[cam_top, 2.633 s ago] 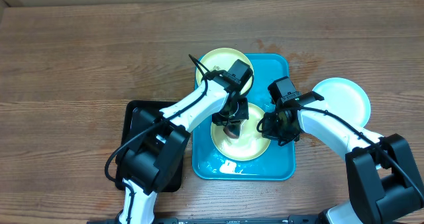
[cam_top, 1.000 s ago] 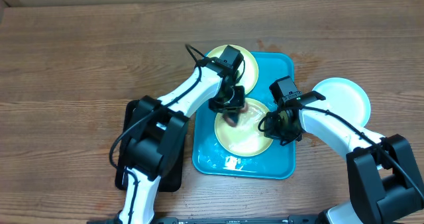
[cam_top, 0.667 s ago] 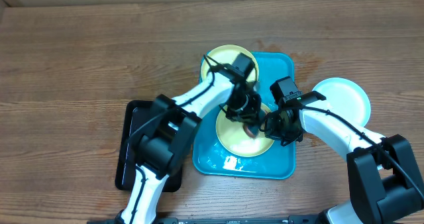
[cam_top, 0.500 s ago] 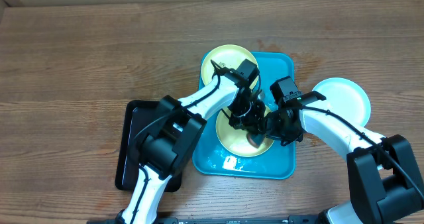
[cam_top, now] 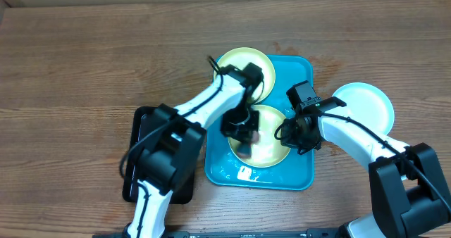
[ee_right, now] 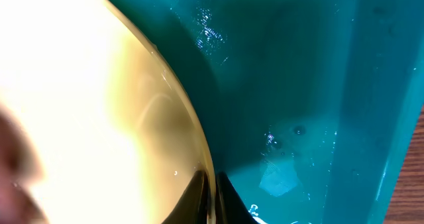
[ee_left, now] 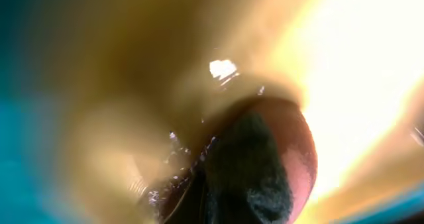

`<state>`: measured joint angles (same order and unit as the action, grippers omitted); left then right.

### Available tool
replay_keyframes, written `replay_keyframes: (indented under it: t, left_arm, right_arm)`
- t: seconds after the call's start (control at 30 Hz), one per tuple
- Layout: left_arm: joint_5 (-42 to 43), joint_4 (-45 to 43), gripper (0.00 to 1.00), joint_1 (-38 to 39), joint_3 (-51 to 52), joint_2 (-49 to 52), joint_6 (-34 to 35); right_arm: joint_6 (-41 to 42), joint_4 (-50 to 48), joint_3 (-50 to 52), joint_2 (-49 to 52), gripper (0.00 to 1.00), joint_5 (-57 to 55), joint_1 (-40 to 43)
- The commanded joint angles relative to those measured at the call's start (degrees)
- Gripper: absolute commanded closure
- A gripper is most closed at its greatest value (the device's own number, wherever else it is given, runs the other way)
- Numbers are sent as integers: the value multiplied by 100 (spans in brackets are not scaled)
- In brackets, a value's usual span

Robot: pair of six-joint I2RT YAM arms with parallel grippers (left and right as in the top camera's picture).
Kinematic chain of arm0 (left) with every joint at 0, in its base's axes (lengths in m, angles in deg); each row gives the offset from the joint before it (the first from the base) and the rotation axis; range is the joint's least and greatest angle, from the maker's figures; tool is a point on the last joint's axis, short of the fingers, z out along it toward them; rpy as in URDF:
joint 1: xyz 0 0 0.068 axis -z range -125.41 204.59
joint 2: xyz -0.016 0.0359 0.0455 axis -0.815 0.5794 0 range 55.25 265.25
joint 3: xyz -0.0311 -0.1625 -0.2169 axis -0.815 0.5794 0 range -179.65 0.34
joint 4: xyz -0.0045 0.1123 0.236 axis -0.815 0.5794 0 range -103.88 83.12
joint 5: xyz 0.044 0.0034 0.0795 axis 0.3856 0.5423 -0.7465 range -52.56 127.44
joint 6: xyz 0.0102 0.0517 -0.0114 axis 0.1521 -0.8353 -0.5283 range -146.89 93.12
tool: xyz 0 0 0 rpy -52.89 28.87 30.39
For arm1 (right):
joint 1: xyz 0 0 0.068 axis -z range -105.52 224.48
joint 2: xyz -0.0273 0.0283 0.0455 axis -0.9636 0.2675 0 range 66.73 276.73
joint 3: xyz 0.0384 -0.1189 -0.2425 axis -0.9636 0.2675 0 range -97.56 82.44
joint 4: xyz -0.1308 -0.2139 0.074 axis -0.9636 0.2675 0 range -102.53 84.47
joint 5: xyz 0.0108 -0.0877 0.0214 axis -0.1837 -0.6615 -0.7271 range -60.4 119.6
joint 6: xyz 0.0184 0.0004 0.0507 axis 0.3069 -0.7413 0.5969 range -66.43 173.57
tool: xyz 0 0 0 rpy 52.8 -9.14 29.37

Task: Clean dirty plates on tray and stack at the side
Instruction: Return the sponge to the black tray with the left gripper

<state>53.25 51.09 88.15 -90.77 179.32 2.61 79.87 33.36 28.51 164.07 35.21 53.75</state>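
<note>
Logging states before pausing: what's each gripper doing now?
Left gripper: closed on a pink-and-dark scrubber.
Right gripper: closed on rim of front yellow plate.

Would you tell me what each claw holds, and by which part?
The right claw pinches the near plate by its rim. The left claw grips a dark pad; where on it is unclear.

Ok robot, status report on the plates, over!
Left gripper pressing scrubber on front yellow plate in tray. Right gripper pinching its rim. Back yellow plate waiting, pale plate aside. Nothing blocking.
</note>
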Motion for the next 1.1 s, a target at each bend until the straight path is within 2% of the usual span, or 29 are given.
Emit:
replay_keyframes:
  t: [0.0,0.1,0.2,0.33,0.43,0.6,0.77,0.83,0.97,1.07]
  left_arm:
    - [-2133,-22,96,-181,98,-166,227]
    - [-2385,-26,96,-179,92,-170,225]
    - [-1932,111,96,-186,-7,-367,227]
    - [-1241,116,96,-258,-59,-1123,225]
    - [-1082,212,95,-431,-59,-1897,149]
    - [-1665,861,96,-949,-55,-2861,-162]
    - [-2618,1572,95,-1541,326,-3077,-170]
    - [-2693,1408,96,-1694,807,-3075,-170]
    - [-2673,175,96,-1906,2452,-3049,-164]
    - [-2492,-511,96,-1980,3132,-3038,-162]
  right_arm:
    - [-103,-20,109,79,96,-297,-20]
    - [-103,-20,109,79,96,-297,-20]
    - [-103,-17,109,79,96,-297,-20]
    - [-103,-13,109,79,96,-297,-20]
    - [-105,-9,109,79,96,-297,-20]
    - [-103,-13,109,79,96,-297,-20]
    - [-103,-15,109,79,96,-297,-20]
    - [-103,-15,109,79,96,-295,-20]
    - [-105,-13,109,79,96,-295,-20]
    - [-103,-15,109,79,92,-295,-20]
